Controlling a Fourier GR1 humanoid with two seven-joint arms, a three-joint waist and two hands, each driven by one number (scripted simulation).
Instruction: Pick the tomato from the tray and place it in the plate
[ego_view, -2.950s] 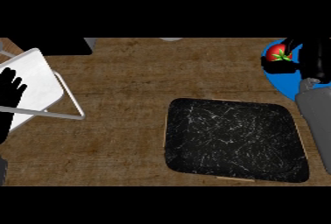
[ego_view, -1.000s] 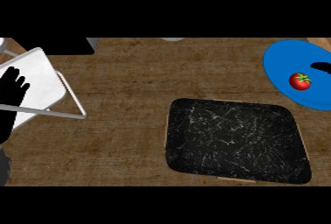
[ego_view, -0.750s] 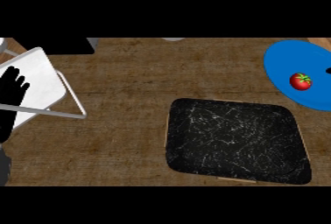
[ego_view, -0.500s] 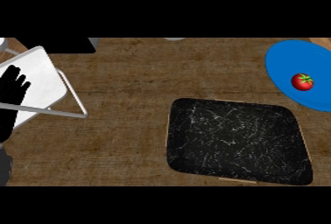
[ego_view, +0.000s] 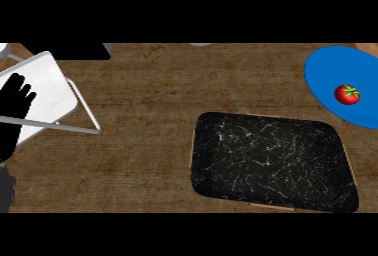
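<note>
Red against blue, the tomato (ego_view: 348, 94) lies on the plate (ego_view: 332, 67) at the right edge of the brown wooden worktop (ego_view: 148, 80), well apart from the black marbled tray (ego_view: 273, 160) in the lower middle. At the left edge the left hand (ego_view: 15, 102) rests spread, fingers up, holding nothing, over a white panel with a metal frame (ego_view: 52, 90). No right hand shows.
</note>
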